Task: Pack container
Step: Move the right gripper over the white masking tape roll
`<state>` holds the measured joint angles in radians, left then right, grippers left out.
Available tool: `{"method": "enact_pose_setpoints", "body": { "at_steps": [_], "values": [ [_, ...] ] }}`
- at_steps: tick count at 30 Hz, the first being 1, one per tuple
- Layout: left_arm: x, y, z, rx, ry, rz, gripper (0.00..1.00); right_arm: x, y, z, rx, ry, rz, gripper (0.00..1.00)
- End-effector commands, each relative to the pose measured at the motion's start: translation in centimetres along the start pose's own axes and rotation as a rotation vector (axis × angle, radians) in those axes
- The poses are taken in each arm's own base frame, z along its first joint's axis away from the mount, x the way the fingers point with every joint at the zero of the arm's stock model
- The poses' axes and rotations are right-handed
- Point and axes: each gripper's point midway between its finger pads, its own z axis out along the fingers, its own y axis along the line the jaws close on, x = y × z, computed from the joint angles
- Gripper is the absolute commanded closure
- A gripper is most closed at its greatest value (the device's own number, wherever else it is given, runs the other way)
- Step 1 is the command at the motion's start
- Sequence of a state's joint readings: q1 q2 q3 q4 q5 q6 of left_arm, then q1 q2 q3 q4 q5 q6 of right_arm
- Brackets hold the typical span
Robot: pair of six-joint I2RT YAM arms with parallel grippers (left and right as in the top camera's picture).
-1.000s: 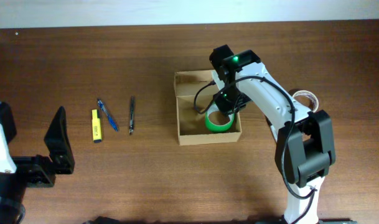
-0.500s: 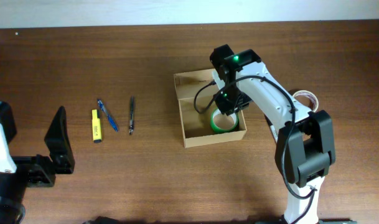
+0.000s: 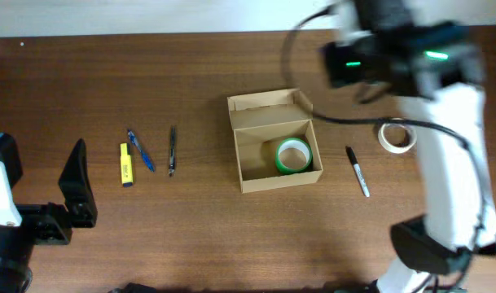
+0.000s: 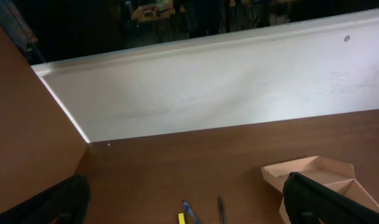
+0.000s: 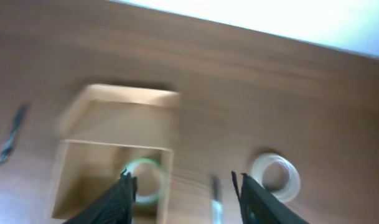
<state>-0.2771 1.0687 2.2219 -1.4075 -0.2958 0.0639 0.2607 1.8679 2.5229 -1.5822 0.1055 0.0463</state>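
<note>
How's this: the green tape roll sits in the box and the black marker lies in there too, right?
No. The green tape roll sits in the box, but the black marker lies on the table beside it, per the overhead view.

Brown wooden table (image 3: pixel 190 228), 6 items lying directly on it. Left group: 1 yellow highlighter (image 3: pixel 126 163), 1 blue pen (image 3: pixel 140 150) just beside it, and 1 dark pen (image 3: pixel 173 150) near them. Centre: the container (image 3: pixel 280 180), lid flap open. Right: 1 black marker (image 3: pixel 358 172), near the container, and 1 white tape roll (image 3: pixel 396 136).
</note>
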Motion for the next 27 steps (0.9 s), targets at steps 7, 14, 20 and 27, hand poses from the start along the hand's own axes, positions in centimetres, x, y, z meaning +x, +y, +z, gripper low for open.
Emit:
{"method": "enact_pose_setpoints", "body": {
  "at_steps": [7, 14, 20, 27],
  "values": [
    [0.2, -0.2, 0.9, -0.003, 0.024, 0.024, 0.01, 8.0, -16.9, 6.5, 0.220, 0.345, 0.390, 0.45],
    [0.3, -0.2, 1.0, -0.003, 0.025, 0.027, 0.01, 15.7, -19.0, 13.2, 0.106, 0.617, 0.459, 0.45],
    [0.2, -0.2, 1.0, -0.003, 0.025, 0.027, 0.01, 20.3, -14.8, 18.4, -0.012, 0.750, 0.352, 0.44],
    [0.3, -0.3, 1.1, 0.001, 0.030, 0.028, 0.01, 23.1, -10.1, 21.7, -0.073, 0.805, 0.237, 0.44]
  ]
}}
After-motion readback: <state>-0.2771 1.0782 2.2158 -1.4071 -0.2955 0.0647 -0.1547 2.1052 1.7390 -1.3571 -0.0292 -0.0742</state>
